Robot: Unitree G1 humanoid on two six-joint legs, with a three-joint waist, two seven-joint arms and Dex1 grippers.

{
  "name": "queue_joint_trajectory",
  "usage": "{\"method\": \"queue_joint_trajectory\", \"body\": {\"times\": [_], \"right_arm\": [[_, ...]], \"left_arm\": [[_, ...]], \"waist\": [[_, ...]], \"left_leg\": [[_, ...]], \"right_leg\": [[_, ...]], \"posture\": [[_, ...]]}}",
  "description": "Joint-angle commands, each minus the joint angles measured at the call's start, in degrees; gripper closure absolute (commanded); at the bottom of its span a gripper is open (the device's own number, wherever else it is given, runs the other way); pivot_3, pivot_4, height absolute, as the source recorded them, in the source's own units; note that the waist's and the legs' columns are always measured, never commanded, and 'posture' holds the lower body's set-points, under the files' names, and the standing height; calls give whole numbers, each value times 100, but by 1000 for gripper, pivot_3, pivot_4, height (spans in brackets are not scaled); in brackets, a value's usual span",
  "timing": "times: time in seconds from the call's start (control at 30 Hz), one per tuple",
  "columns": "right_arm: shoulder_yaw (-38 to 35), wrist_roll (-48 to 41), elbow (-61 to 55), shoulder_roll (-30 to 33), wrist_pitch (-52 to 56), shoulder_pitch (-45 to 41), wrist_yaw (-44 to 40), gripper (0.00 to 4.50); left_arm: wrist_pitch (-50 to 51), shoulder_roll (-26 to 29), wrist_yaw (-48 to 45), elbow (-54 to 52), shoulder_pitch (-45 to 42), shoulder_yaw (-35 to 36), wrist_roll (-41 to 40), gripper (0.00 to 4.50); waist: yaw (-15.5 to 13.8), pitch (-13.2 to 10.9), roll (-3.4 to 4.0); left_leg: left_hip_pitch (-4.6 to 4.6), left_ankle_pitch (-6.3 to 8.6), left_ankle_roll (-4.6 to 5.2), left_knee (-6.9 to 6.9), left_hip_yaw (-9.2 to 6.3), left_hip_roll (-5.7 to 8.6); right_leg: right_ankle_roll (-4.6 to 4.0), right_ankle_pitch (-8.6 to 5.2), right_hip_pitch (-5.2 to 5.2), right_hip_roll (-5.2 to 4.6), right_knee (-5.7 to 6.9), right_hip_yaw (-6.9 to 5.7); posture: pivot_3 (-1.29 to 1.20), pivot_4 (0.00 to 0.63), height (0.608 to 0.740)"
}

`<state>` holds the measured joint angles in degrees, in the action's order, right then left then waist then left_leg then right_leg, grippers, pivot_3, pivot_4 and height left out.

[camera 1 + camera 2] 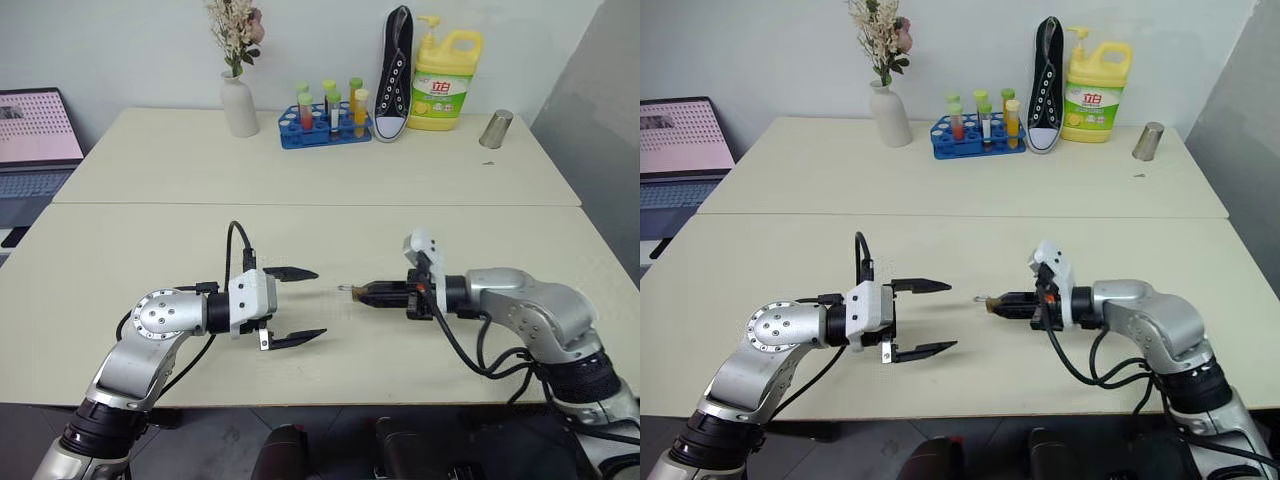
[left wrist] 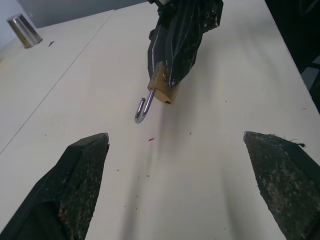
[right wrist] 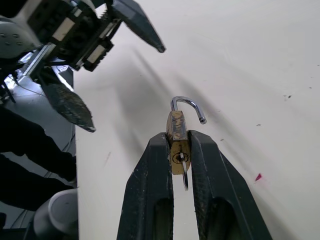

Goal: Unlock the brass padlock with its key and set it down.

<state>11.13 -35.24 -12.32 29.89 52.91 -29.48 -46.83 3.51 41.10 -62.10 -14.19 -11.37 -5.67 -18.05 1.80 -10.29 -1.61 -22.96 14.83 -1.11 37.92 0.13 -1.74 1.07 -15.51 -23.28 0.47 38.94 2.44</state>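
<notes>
My right gripper (image 3: 180, 145) is clamped on the brass padlock (image 3: 177, 140), whose body sits between the two black fingertips, held above the near table (image 1: 150, 240); my left gripper (image 1: 296, 305) faces it from across a bare gap, its jaws spread wide and holding nothing. From the head views the padlock reads only as a small golden speck at my right fingertips, with a thin silvery tip projecting toward the left gripper. The right wrist view resolves what those views cannot: the silvery U-shaped shackle (image 3: 186, 107) stands swung open, one leg seated in the body and the free end hooked away to one side, while the key (image 3: 183, 167) sits in the keyway on the face toward my wrist, with a thin ring hanging beneath it. The left wrist view gives the opposite face, the shackle hanging out of the fingertips as a hook. The padlock's long axis runs along my right fingers, shackle end pointing at the left gripper, key end pointing back at my right wrist. Well beyond the padlock, on the far table, stand a white vase (image 1: 239, 104) of dried flowers, a blue rack of tubes (image 1: 322, 122), a black sneaker (image 1: 394, 75) set on end, a yellow detergent bottle (image 1: 444, 80) and a metal cup (image 1: 496, 129); a laptop (image 1: 35, 135) lies off to my left. Nothing lies between the padlock and the tabletop below it.
</notes>
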Motion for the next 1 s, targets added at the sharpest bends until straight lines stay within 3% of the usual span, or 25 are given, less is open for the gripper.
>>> {"method": "queue_joint_trajectory", "body": {"times": [0.03, 0.23, 0.63, 0.9, 1.0], "right_arm": [[58, 254, 393, -293, -169, -202, 235, 4361], [29, 361, 871, -571, 143, -275, 385, 4361], [-24, -77, 650, -364, 1771, -11, 357, 4361], [-259, -83, 708, -515, 2079, 9, 724, 4361], [-284, -55, 694, -486, 2100, 19, 782, 3341]], "left_arm": [[60, 60, -15, -292, 4, 113, -107, 0], [160, 101, -94, -354, 26, 63, -70, 0], [182, 154, -255, -468, 107, -88, 68, 0], [88, 196, -320, -491, 175, -140, 152, 0], [62, 171, -326, -480, 166, -151, 173, 0]], "waist": [[0, 0, 0], [-1, -1, 1], [-1, -1, 1], [2, 0, 1], [3, -1, 2]], "left_leg": [[0, 0, 0, -1, 1, 1], [-2, 0, 0, -1, 1, 2], [-2, 0, 0, -2, 0, 1], [0, 0, 0, -2, 0, 0], [0, 0, 0, -2, -1, 0]], "right_leg": [[0, 0, -1, 0, 0, 1], [-3, 1, -2, 0, 0, 1], [-1, 1, -2, -1, 1, 0], [-1, 0, -2, 0, 1, 1], [-1, 0, -2, 1, 1, 1]], "posture": [[0, 150, 740], [0, 150, 740], [0, 150, 740], [0, 150, 740], [0, 150, 740]]}}
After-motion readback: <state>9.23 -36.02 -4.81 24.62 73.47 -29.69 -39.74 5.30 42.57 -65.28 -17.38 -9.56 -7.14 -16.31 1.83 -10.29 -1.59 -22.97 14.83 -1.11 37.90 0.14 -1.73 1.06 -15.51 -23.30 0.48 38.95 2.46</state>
